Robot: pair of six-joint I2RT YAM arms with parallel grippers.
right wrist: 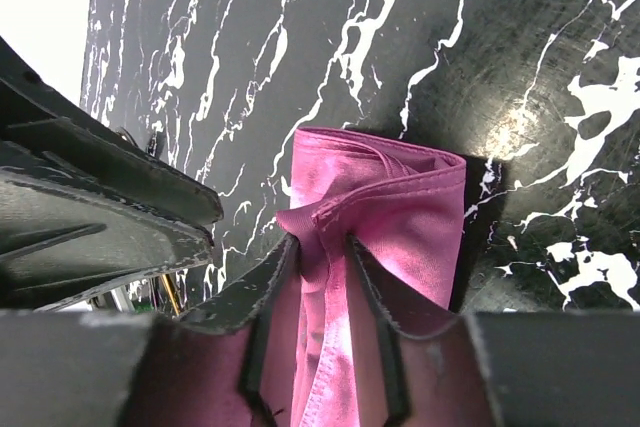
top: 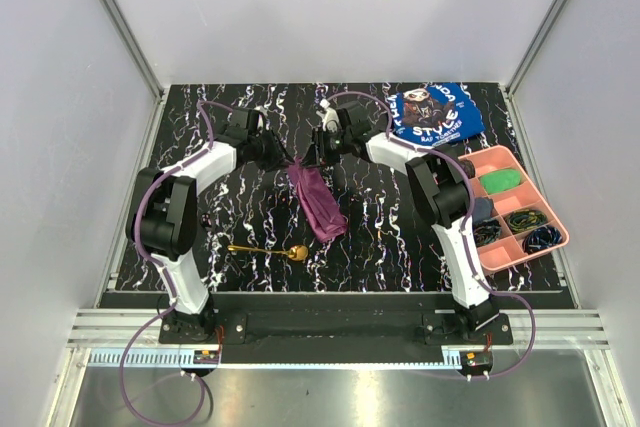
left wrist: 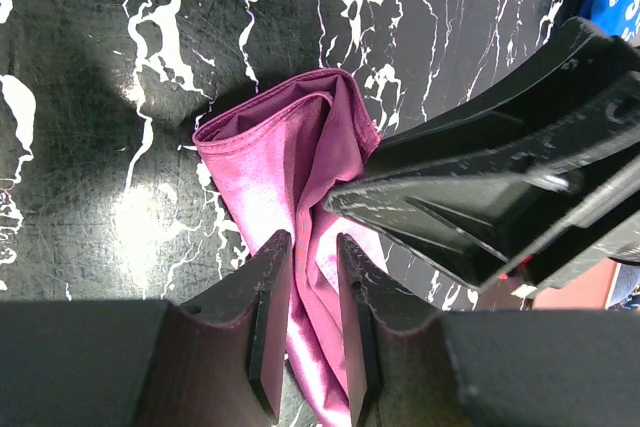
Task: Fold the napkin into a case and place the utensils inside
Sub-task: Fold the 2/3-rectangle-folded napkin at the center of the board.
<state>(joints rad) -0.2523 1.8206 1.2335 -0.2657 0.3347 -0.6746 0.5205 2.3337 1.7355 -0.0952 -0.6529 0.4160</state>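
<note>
Both grippers are at the far end of the napkin (top: 318, 202). The left gripper (left wrist: 312, 243) has its jaws narrowly apart with cloth between them, and the right gripper (right wrist: 322, 247) is closing on a bunched fold. The napkin is a narrow folded strip mid-table (top: 400, 237). The spoon (top: 268, 250) lies apart near the front edge, and the pink tray (top: 497, 153) sits far right.

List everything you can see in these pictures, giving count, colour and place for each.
napkin: one, plum-purple, folded narrow, mid-table
spoon: one, gold, on the table, near side, left of the napkin
blue cloth: one, blue with white lettering, far right corner
tray: one, pink, compartmented, right edge, holding small green and dark items
table: one, black with white veining
left gripper: one, black, slightly open around the napkin
right gripper: one, black, slightly open around the napkin
</note>
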